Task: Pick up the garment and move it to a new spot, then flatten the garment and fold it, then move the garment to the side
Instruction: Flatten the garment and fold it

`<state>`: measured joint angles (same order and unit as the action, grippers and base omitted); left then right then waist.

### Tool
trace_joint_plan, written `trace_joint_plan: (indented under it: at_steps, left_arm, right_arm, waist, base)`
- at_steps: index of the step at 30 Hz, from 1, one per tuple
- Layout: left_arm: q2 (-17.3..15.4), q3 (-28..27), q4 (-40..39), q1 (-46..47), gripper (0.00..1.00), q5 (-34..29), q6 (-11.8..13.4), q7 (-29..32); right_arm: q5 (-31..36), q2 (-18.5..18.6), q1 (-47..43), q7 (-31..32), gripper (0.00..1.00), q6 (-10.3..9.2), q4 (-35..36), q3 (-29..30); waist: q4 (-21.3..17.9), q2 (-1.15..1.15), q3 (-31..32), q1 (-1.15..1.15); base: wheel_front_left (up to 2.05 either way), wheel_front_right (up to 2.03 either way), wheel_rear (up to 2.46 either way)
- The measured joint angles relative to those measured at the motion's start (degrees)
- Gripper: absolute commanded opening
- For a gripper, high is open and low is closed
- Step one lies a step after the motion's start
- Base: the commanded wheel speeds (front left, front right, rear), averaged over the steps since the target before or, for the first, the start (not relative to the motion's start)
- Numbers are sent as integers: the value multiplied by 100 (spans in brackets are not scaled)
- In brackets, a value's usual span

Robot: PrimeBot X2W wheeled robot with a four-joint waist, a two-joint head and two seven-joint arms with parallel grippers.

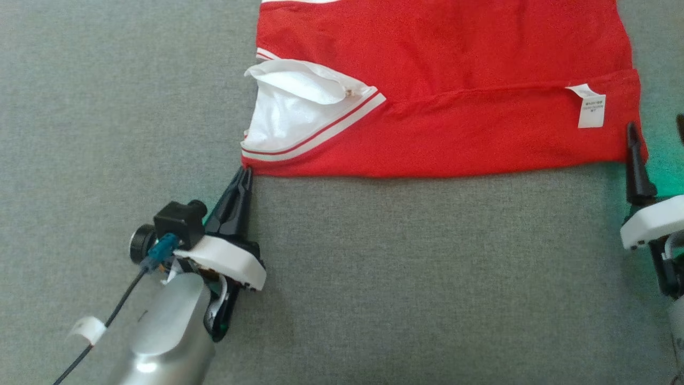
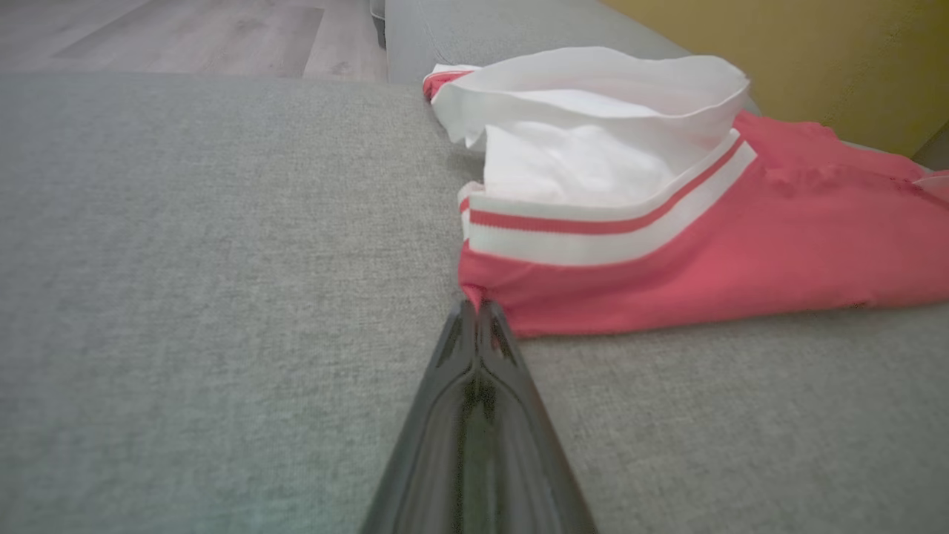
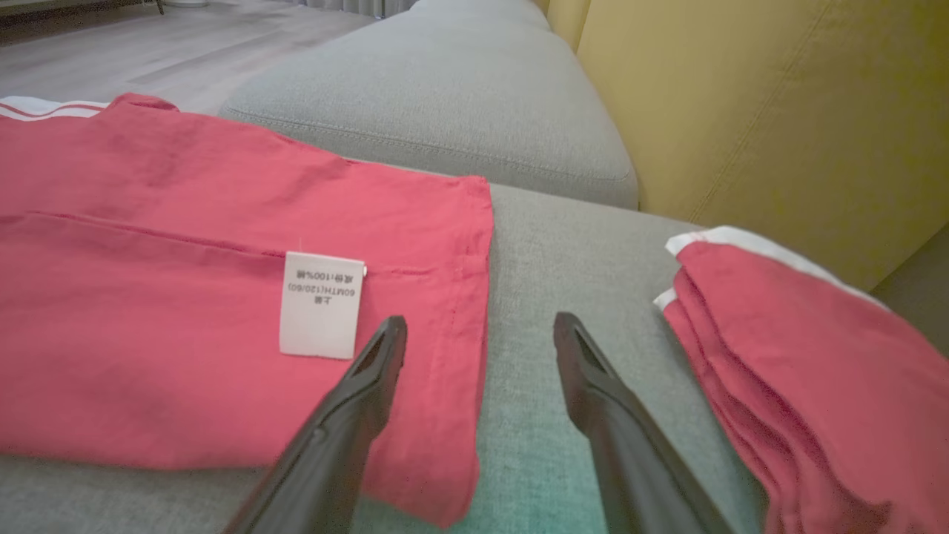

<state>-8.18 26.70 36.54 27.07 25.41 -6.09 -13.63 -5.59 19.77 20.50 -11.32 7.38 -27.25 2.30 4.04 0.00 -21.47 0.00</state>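
Flattening stage, by the look of it. On the grey sofa seat [image 1: 374,267], just far of both arms: garment [image 1: 443,123], red, spread flat, long axis left to right, near edge straight along that same line.

At the left: left arm [image 1: 160,326] reaching in from near-left, left jaws pressed together right at the near left corner, a sliver of red hem apparently nipped between the tips in the left wrist view. Just far of that corner: striped trim [image 1: 315,136], white with a red line, and behind it a white panel [image 1: 288,107], puffed up and crumpled rather than flat.

Across the middle: smooth red cloth, one seam running left to right.

Toward the right: white care label [image 1: 592,107] face up, just short of the right edge. At the near right corner: right jaws wide apart, gripping nothing, one finger [image 3: 367,386] over the cloth, the other over bare seat, right hem between. Further right, well apart: second red garment [image 3: 801,371], folded, beside the yellow backrest [image 3: 741,111].

Likely next: closing on the right corner, then spreading the cloth flatter and opening both jaws, still at the near corners. Equal reach, each arm at its own corner. Risks: thin left bite slipping out; puffed white panel left crumpled.
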Motion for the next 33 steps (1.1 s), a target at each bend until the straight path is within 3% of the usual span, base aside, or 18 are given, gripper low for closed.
trace_joint_plan:
  at_steps: [10, 11, 12, 13, 25, 33]
  left_arm:
    - [-38, 151, -201, -137, 0, 23, -99, -65]
    - [-55, 157, -244, -183, 0, 23, -99, -65]
    - [-76, 158, -279, -233, 0, 23, -99, -65]
    - [-100, 159, -314, -287, 0, 23, -99, -65]
    - [-254, 145, -858, -976, 0, -18, -96, -65]
    - [-412, 176, -1468, -1933, 0, 55, 146, 55]
  right_arm:
    - [-320, 27, -113, 620, 97, 0, -779, -165]
    - [-343, 31, -106, 649, 50, 0, -808, -167]
    - [-369, 29, -107, 647, 17, 0, -828, -174]
    - [-417, 27, -107, 647, 0, 0, -862, -193]
    - [-869, 179, -737, 577, 0, 0, -745, -336]
    - [-1124, 380, -1881, 608, 0, 0, 285, -211]
  waist:
    - [188, 0, 276, 0]
    - [201, 0, 305, 0]
    - [210, 0, 334, 0]
    - [215, 0, 363, 0]
    - [215, 0, 782, -1]
    - [114, 0, 880, -1]
  base:
    - [0, 0, 0]
    - [0, 0, 0]
    - [0, 0, 0]
    - [0, 0, 0]
    - [0, 0, 0]
    - [0, 0, 0]
